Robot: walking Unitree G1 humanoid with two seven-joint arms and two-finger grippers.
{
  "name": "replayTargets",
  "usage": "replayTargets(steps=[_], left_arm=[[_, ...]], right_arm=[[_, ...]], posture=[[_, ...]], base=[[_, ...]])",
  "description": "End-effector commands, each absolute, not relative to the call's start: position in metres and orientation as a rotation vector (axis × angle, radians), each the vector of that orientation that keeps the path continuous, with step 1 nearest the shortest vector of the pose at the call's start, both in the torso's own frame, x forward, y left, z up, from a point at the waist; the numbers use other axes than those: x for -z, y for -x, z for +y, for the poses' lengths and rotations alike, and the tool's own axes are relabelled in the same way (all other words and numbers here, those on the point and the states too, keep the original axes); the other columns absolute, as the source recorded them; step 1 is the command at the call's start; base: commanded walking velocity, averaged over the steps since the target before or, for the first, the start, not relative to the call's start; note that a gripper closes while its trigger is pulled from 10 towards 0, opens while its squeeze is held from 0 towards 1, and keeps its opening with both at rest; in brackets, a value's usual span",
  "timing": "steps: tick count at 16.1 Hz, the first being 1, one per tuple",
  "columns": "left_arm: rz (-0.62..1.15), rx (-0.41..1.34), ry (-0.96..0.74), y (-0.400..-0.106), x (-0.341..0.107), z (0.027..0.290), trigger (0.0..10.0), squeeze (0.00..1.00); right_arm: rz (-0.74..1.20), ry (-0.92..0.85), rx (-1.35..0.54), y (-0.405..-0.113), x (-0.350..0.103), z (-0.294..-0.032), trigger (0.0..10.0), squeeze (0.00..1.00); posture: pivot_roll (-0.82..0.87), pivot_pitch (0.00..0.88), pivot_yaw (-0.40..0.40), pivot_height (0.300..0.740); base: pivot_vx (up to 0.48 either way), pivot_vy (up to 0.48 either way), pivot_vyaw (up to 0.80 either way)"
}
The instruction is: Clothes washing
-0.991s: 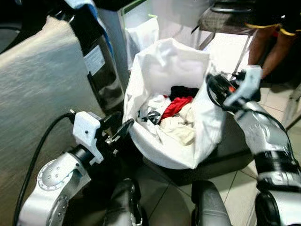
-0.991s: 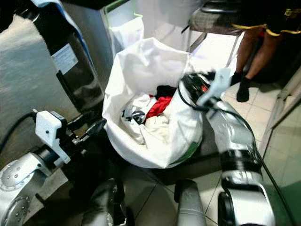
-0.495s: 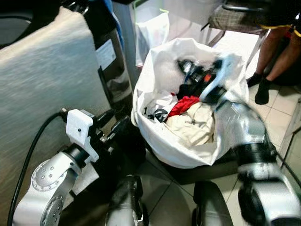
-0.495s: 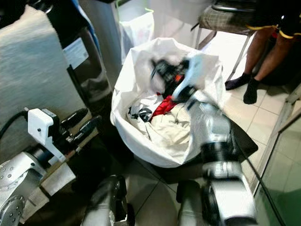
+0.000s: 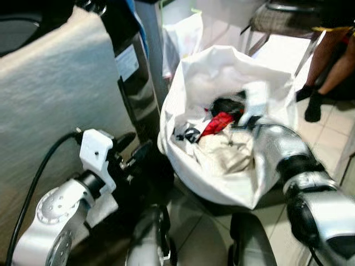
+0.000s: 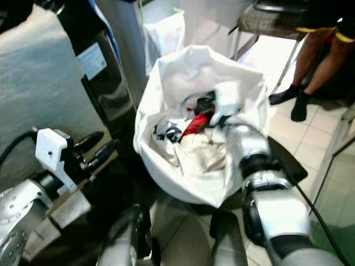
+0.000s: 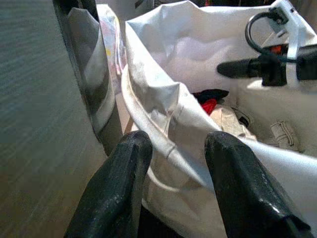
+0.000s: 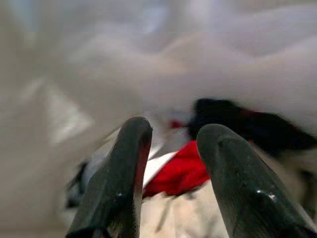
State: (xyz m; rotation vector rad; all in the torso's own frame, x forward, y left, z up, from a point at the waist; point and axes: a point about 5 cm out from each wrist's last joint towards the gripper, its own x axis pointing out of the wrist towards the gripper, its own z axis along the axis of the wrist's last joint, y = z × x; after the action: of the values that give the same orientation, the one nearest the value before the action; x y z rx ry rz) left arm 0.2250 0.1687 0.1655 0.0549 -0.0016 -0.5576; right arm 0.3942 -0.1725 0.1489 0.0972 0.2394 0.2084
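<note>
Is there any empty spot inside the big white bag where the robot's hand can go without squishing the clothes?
Yes: the upper back of the big white laundry bag is bare fabric, above the pile. The bottom is crowded with the red garment, black garment and cream cloth. The right hand, open, hangs over the red one.
</note>
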Motion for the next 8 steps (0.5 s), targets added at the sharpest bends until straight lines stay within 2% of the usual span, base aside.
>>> replayTargets(steps=[1, 4, 8], left_arm=[[0.008, 0.553, -0.063, -0.219, -0.173, 0.173, 10.0, 0.0], [0.027, 0.542, -0.072, -0.212, -0.179, 0.179, 10.0, 0.0], [0.087, 0.496, -0.104, -0.193, -0.186, 0.188, 10.0, 0.0]], right_arm=[[0.198, -0.177, -0.112, -0.397, -0.152, -0.185, 10.0, 0.0], [0.161, -0.202, -0.041, -0.397, -0.155, -0.197, 10.0, 0.0], [0.216, -0.243, 0.042, -0.388, -0.132, -0.209, 10.0, 0.0]], posture=[[0.16, 0.222, 0.138, 0.61], [0.19, 0.257, 0.147, 0.61], [0.25, 0.318, 0.15, 0.61]], base=[[0.0, 0.0, 0.0], [0.0, 0.0, 0.0], [0.0, 0.0, 0.0]])
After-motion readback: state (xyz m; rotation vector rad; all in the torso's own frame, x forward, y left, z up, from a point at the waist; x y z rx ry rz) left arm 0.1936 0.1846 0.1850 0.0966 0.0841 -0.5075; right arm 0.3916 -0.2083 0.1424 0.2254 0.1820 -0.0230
